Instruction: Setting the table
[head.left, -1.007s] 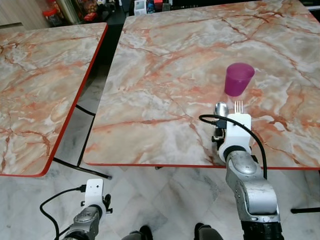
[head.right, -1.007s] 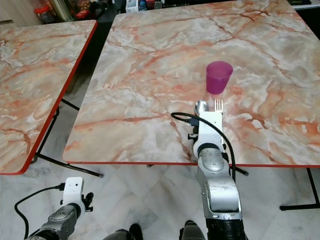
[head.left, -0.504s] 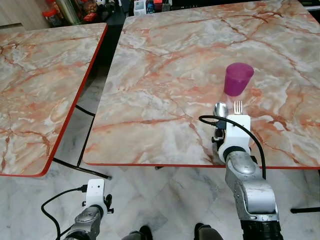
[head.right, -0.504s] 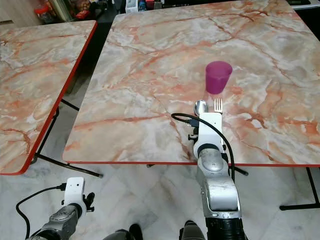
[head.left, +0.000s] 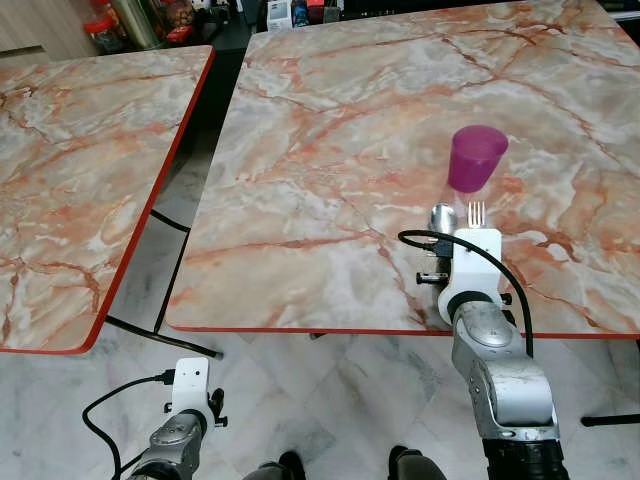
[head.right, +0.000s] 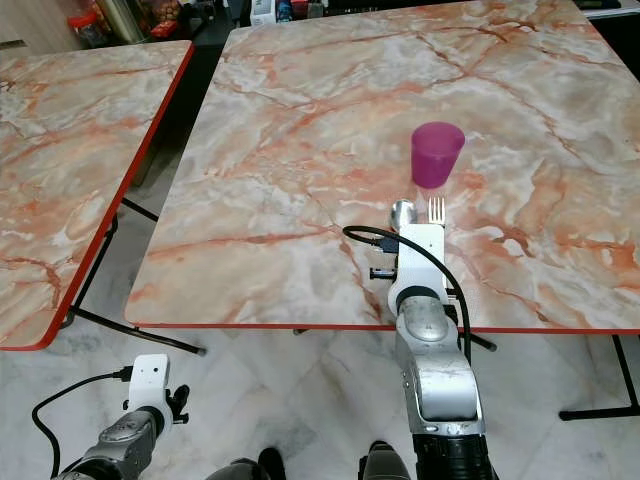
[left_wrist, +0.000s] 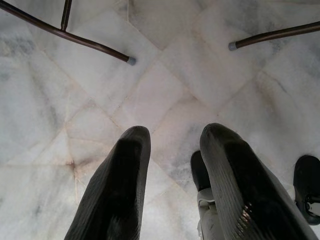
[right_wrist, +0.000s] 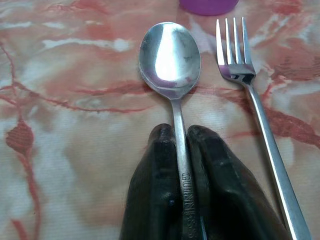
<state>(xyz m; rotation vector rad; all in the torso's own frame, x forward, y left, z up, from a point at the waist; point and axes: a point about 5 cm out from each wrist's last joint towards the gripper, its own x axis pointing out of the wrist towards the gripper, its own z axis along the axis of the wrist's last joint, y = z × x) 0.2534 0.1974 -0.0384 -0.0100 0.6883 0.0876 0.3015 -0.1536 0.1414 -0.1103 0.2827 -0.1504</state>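
Left table (head.left: 70, 160): a marble-patterned top with a red edge, at about 10 o'clock in the head view, apart from the main table across a dark gap.
Floor (left_wrist: 175, 75): pale grey-white marble tiles; thin metal table legs (left_wrist: 95, 44) cross it in the left wrist view.
Left gripper (left_wrist: 172, 165): hangs low at about 7 o'clock in the head view, over the floor, its two black fingers spread apart with nothing between them.
Main table (head.left: 330, 150): a large marble-patterned top with a red edge, from the centre to 3 o'clock.
Right gripper (right_wrist: 182, 145): rests low over the near edge of the main table, at about 3 o'clock; its two black fingers are pressed together on the handle of the spoon.
Spoon (right_wrist: 170, 59): silver, lying flat on the main table, bowl facing up and pointing toward 12 o'clock, handle pinched in the right gripper.
Fork (right_wrist: 242, 70): silver, flat on the table just to the right of the spoon and parallel to it, tines toward 12 o'clock, apart from the gripper's fingers.
Cup (head.left: 475, 158): purple plastic, upright on the main table, just beyond the tips of the spoon and fork, at about 1 o'clock.
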